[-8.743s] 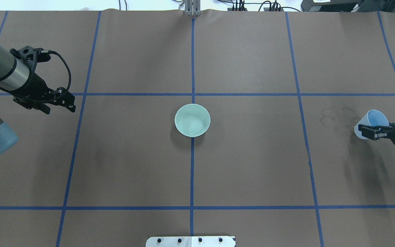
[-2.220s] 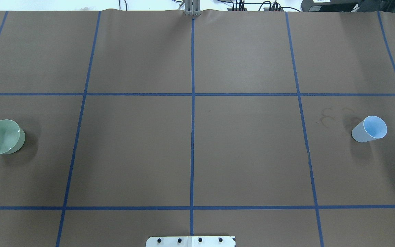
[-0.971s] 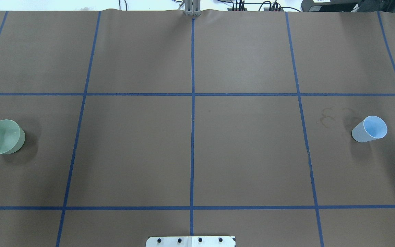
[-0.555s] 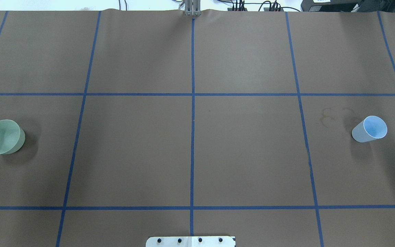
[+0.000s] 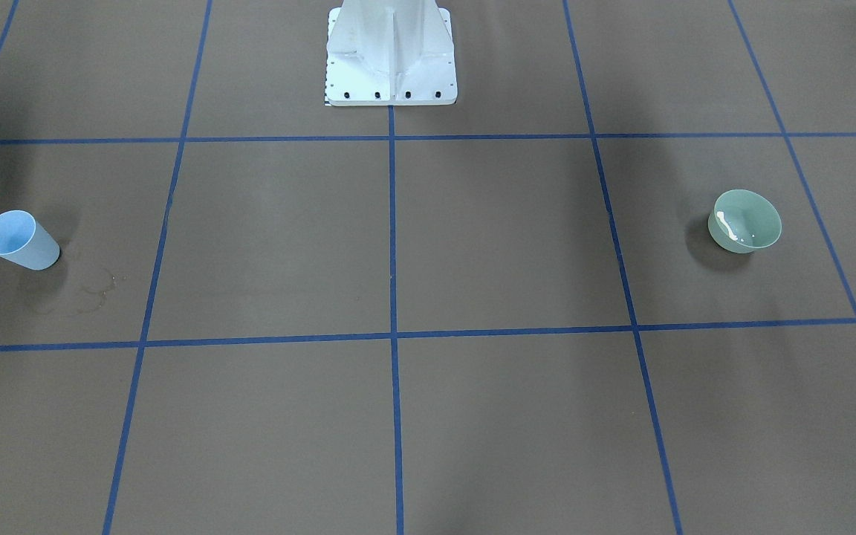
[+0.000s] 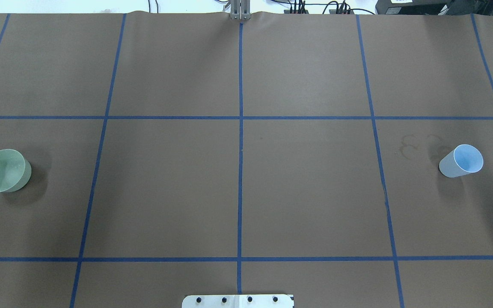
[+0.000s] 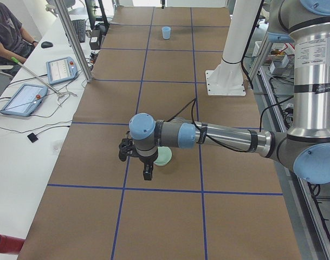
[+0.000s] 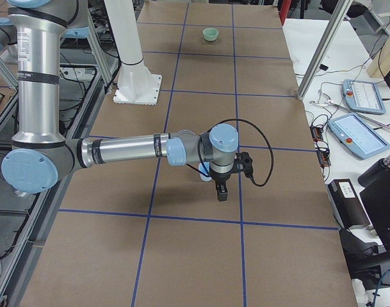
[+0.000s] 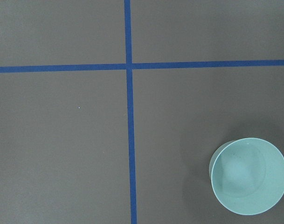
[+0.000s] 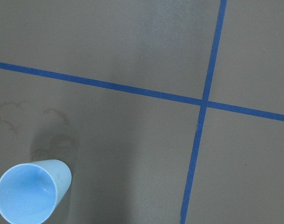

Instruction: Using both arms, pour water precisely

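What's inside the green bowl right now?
The bowl holds a little clear water, seen only as white glints in the front view. Nothing else is inside. How deep it is cannot be told.

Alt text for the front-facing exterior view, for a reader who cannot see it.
A light-blue cup stands at the view's left and a pale green bowl at its right, on a brown table gridded with blue tape. What looks like water glints white in the bowl; a white pedestal stands top centre.
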Available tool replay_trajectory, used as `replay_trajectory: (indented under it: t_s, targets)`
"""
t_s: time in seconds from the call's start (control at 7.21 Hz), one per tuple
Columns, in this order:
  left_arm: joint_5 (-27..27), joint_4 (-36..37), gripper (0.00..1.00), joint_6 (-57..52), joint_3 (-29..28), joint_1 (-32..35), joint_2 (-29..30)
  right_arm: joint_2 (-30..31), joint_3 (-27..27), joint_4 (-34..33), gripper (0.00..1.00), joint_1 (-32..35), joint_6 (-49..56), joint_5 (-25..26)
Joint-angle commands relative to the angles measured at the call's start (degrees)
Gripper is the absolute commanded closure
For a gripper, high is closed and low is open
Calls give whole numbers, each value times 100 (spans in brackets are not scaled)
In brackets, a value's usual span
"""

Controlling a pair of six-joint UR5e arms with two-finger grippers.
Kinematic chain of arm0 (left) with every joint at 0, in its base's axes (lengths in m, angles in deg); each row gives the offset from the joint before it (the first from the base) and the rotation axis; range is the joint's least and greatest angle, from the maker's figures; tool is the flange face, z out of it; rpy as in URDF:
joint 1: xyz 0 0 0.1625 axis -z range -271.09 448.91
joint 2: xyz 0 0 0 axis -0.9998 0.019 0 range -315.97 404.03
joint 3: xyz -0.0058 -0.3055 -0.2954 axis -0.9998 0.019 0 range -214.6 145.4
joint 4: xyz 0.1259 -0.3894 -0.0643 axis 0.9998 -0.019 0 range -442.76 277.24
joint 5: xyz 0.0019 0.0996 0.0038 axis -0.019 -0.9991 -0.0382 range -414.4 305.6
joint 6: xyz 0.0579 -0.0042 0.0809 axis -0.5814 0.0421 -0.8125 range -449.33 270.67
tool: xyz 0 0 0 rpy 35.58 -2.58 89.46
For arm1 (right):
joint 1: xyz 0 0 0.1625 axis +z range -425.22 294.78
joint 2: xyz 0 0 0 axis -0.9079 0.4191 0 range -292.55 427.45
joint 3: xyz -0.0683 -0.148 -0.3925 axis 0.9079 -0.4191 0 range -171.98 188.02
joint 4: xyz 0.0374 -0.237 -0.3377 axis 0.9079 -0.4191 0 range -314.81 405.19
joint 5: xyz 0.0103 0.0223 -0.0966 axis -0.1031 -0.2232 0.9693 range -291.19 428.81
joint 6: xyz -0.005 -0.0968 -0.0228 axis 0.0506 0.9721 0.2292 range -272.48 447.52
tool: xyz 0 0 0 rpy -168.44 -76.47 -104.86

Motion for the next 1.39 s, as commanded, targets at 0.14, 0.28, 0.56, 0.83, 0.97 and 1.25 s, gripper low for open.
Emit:
replay_trajectory:
  t_s: [0.14,0.28,0.56,0.83,0.97,1.25]
  targets:
    - [3,11,0,21,91,8,52,26,-14,1,1,11,-7,4]
    - [12,2,0,30,109,8,34,26,4,1,1,11,-16,-5]
    - [-67,-59,0,-14,214,8,-114,26,4,1,1,11,-16,-5]
    - [-41,-60,0,12,285,8,-72,18,-5,9,1,20,-24,3]
    - [-41,-60,0,21,363,8,-28,26,21,9,1,81,-24,3]
    - [-67,-51,0,21,478,8,-28,26,48,18,1,90,-59,3]
